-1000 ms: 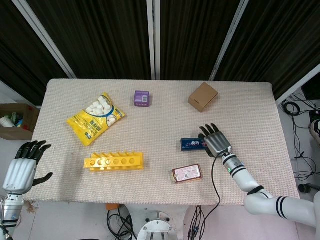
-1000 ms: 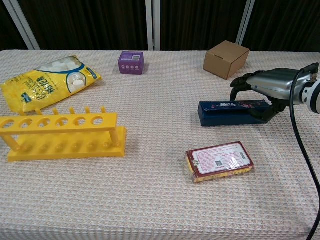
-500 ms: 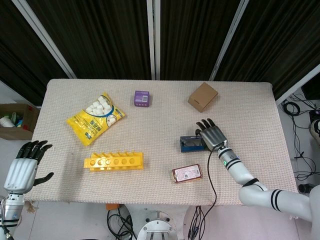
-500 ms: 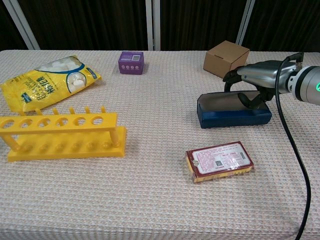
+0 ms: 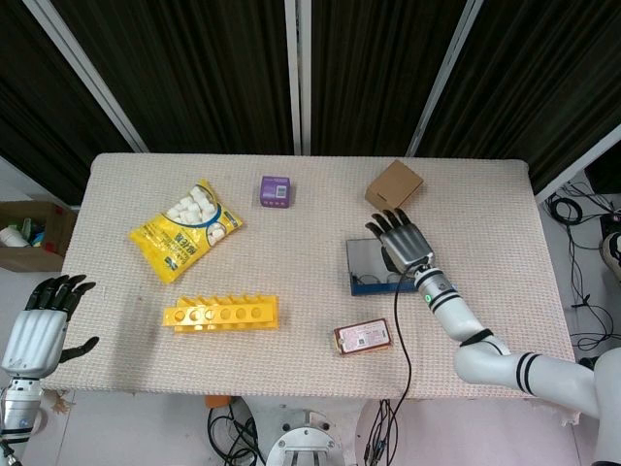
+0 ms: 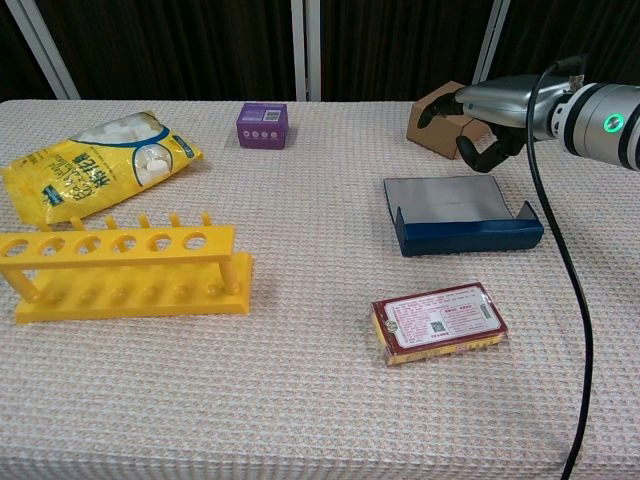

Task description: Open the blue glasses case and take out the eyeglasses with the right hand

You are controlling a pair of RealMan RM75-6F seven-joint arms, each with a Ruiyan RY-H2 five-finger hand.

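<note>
- The tabletop, covered in a woven beige cloth, carries everything; its near edge is cut off in the chest view.
- The yellow marshmallow bag lies at the far left, its left end cropped in the chest view.
- The yellow test tube rack stands upright near the front left.
- The blue glasses case sits right of centre, its lid now swung back and lying almost flat behind the base, showing a grey lining. A second ago it was closed; half a second ago the lid was only partly lifted.
- The inside of the case base is hidden behind its front wall in the chest view and too small to read from the head view, so I cannot tell what lies in it.
- The right robot hand has risen off the case and hovers above the lid's far edge, fingers curled down with nothing in them. Its wrist partly hides the case from above.
- The left robot hand hangs off the tabletop's left edge, fingers spread and empty, unchanged; the chest view does not show it.
- The brown cardboard box is partly hidden behind the right robot hand in the chest view.
- The red packet lies in front of the case.
- The purple box stands at the back.
</note>
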